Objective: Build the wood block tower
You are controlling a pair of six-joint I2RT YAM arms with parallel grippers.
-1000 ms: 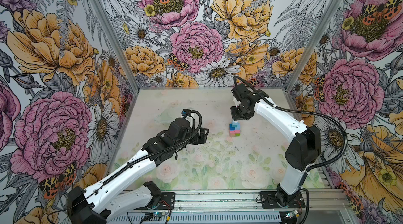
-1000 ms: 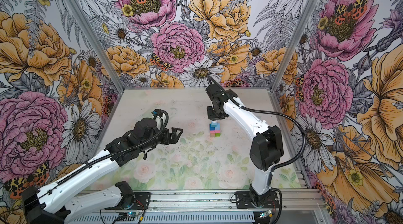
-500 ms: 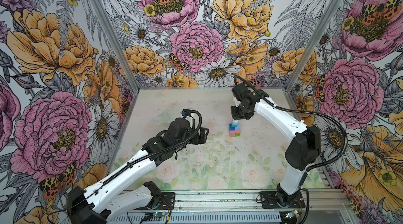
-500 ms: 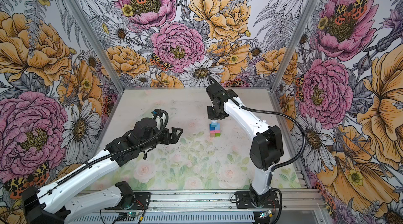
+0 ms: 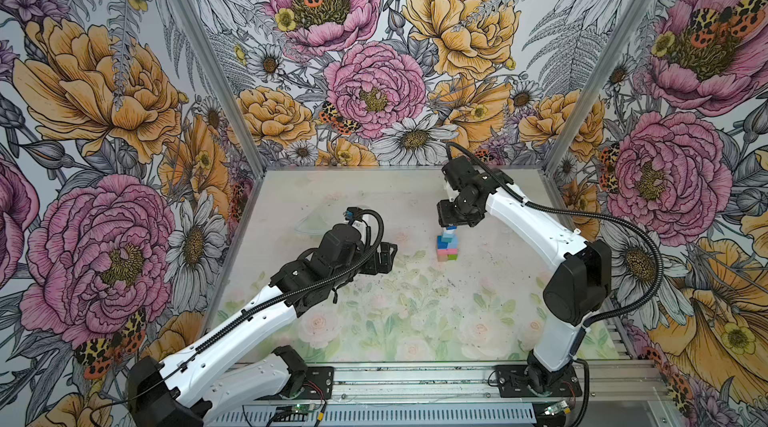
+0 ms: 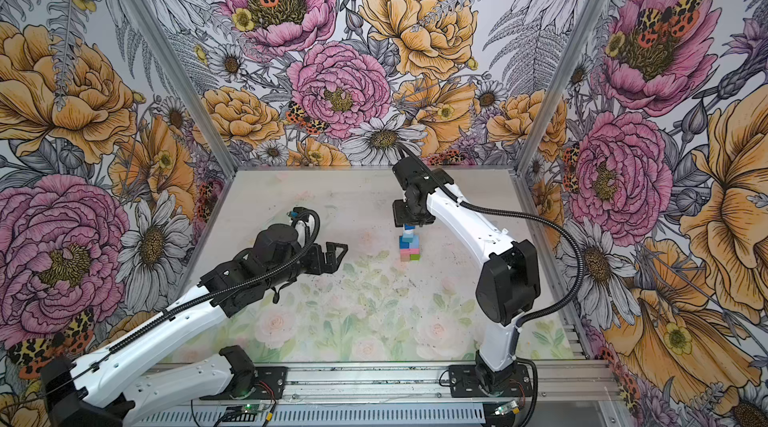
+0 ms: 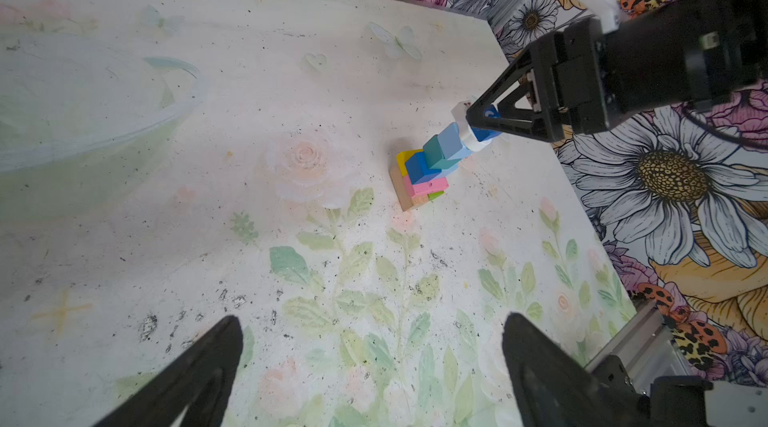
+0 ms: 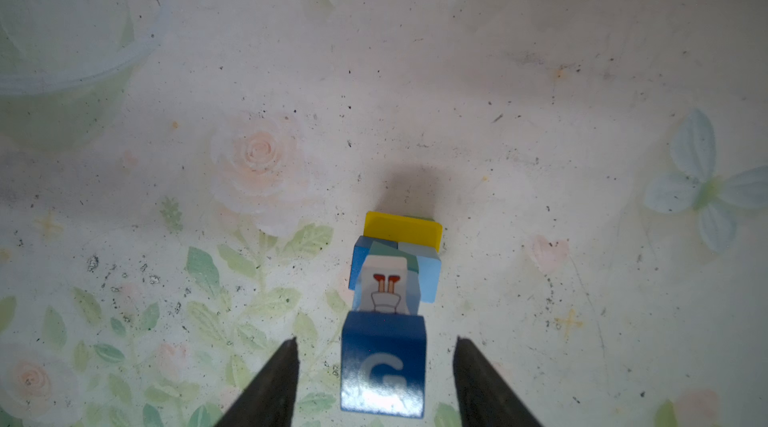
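Tower [image 5: 447,244] stands with G cube [image 8: 383,366] untouched between spread right fingers [image 8: 274,387]; left fingers [image 7: 208,362] spread wide.

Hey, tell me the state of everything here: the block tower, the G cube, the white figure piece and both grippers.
tower, standing, G cube as its tip.
G cube, on top of the figure piece, not gripped.
figure piece, lying under the G cube.
right gripper, jaws open, gaps either side of the G cube.
left gripper, jaws wide open, empty, away from the tower.
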